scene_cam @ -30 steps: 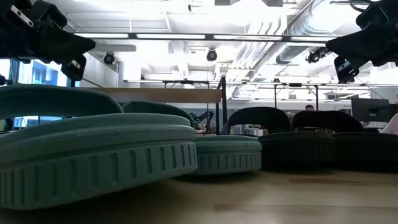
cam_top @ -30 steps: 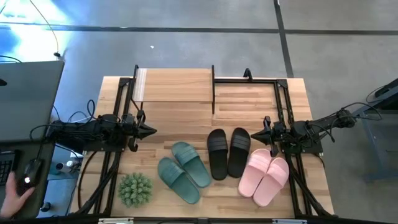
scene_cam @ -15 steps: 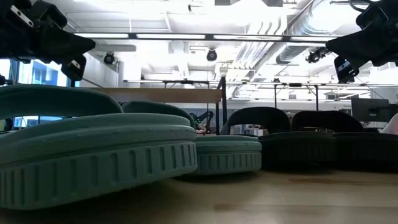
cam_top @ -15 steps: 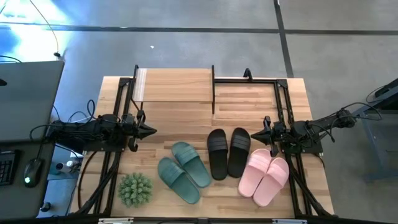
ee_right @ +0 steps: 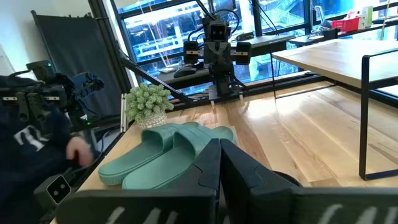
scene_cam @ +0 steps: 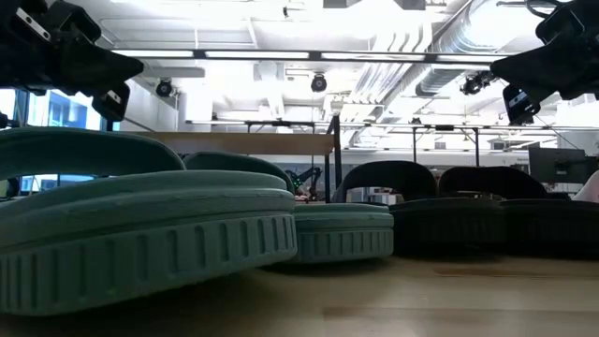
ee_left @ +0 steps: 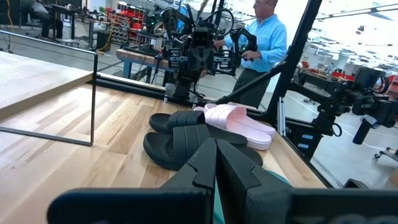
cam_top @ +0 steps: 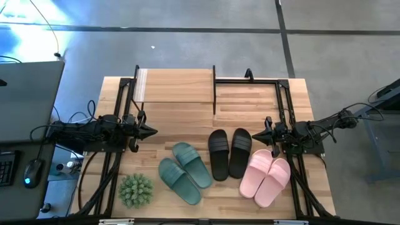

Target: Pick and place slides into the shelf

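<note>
wooden shelf (cam_top: 175,85) at worktop (cam_top: 250,106) rear, nothing on its top board. green slides (cam_top: 185,172), black slides (cam_top: 229,153), pink slides (cam_top: 266,177) all on worktop front. left end effector (cam_top: 150,131) and right end effector (cam_top: 256,135) closed tight, holding nothing. no pair placed yet.

Two dark arms of black jointed segments. Left gripper (cam_top: 152,131) and right gripper (cam_top: 254,135): each a pair of matte black fingers (ee_left: 205,167) tapering to a wedge. Loose black cables (cam_top: 347,116) loop beside the right arm's base.
</note>
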Robot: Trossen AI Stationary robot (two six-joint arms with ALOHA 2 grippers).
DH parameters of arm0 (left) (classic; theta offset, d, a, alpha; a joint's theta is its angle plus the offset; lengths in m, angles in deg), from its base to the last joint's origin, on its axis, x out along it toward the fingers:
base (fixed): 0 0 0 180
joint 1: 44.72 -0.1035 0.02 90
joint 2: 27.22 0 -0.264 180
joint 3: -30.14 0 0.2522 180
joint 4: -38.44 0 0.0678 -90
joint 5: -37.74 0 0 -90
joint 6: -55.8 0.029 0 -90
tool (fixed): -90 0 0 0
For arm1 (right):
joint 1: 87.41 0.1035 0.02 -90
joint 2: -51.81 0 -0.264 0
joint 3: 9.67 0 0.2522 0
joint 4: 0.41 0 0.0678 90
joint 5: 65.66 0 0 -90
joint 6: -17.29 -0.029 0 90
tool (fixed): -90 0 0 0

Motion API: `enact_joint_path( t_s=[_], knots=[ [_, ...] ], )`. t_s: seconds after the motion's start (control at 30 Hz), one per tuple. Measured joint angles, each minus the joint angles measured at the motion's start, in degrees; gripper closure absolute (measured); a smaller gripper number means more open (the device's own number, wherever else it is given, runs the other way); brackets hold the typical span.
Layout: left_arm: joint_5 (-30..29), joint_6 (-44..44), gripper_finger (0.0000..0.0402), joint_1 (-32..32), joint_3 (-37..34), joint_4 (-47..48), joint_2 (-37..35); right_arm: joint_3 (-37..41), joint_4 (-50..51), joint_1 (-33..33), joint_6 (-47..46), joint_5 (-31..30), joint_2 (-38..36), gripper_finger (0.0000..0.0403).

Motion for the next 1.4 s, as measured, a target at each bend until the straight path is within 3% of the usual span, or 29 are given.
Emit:
enact_joint_path(
  t_s=[1.1,1.4],
  knots=[
    [0.0,0.0,0.0401,0.0,0.0,-0.8,0.0,0.0,-0.2,0.0,0.7,-1.5,0.0,0.0403],
    [0.0,-5.6,0.0401,0.0,0.0,-2.1,0.0,0.0,-0.5,0.0,-7.1,-2.7,0.0,0.0403]
  ],
)
